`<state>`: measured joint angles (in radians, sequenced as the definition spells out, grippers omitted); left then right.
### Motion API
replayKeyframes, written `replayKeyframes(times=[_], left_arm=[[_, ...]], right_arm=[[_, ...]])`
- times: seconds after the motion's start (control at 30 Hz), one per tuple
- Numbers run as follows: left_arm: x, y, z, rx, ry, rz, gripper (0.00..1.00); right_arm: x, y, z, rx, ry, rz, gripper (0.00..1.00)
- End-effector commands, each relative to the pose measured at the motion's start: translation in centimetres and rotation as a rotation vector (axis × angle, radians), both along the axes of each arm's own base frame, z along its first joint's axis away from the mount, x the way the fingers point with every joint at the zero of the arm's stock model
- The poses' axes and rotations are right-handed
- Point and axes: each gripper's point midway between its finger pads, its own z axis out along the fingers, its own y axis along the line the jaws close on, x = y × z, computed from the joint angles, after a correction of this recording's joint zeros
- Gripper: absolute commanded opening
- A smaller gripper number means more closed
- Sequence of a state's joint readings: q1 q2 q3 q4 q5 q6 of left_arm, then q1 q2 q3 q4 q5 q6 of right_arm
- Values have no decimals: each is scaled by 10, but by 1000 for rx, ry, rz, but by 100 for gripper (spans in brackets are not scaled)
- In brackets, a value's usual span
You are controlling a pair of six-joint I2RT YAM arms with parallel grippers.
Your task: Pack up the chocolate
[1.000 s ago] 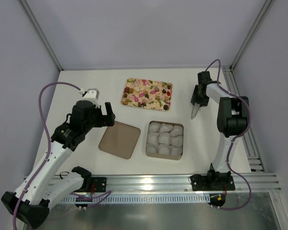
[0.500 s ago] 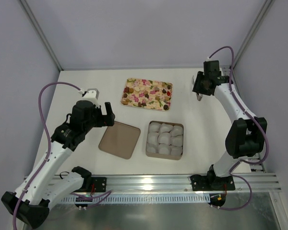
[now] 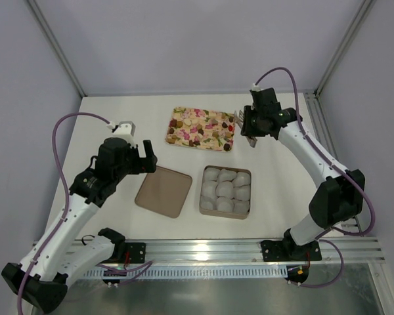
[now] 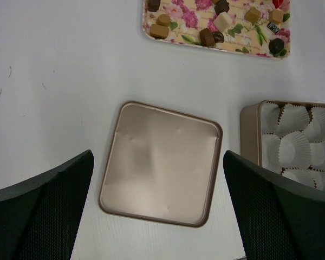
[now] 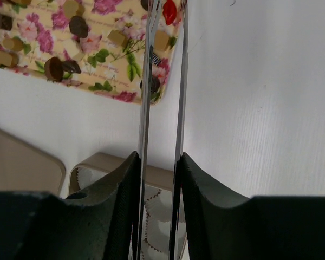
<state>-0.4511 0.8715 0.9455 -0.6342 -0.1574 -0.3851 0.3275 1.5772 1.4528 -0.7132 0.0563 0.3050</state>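
Nearest, just before the tray [image 5: 97, 67], the box [image 4: 249, 130] of paper cups [image 4: 295, 149] is being left open, its lid [image 3: 163, 191] lying to its left, apparently so pieces can be dropped in. The left gripper [image 4: 157, 154] is being held spread wide above the lid, empty. Tongs [image 5: 146, 81] are being pinched by the right gripper [image 5: 158, 162], tips over the tray's right end, likely for picking. The chocolate [image 5: 78, 26], small dark and tan pieces, is being kept scattered on the tray.
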Motion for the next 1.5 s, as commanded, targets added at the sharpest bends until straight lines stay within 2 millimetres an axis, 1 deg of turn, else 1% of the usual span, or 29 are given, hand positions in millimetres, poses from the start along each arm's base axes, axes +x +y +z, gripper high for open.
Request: replayKeyframes(times=[0.0,0.1,0.17,0.3,0.37,0.4,0.43,0.5,0.53,0.6,0.63,0.73,0.87,0.97,1.23,1.37,1.47], left_arm=[[3,3,21,-14,-64,17,100],[3,3,21,-14,-62,17,100],[3,3,21,-14,-62,17,100],[3,4,20,-13,-60,19,100],[3,3,20,-12,-60,17,100],[3,3,20,-13,-60,17,100],[4,3,21,-14,-62,19,100],[4,4,19,-11,-59,18,100],[3,4,19,-11,-56,19,100],[3,4,19,-11,-56,19,100],[4,4,19,-10,-56,20,100],[4,3,19,-11,-56,19,100],[4,4,18,-6,-52,20,100],[4,4,17,-4,-52,23,100],[5,4,15,0,-44,25,100],[5,4,15,0,-44,26,100],[5,4,15,-1,-42,26,100]], right_arm=[[-6,25,17,20,-30,63,37],[-10,44,11,18,-15,104,37],[-11,57,13,24,-17,132,37],[-16,88,8,10,-2,202,37],[-17,96,5,2,6,221,37],[-19,103,7,3,1,235,37],[-18,107,1,-3,14,245,37],[-18,114,0,-6,13,261,37],[-20,119,-5,-10,25,275,37],[-19,123,-6,-15,26,281,38],[-19,126,-11,-24,33,287,38],[-17,128,-14,-35,38,291,39],[-14,131,-25,-48,59,295,41],[-12,130,-28,-60,61,295,42],[-7,137,-42,-65,82,315,42],[-5,139,-47,-68,90,317,41],[-5,139,-47,-64,87,314,37]])
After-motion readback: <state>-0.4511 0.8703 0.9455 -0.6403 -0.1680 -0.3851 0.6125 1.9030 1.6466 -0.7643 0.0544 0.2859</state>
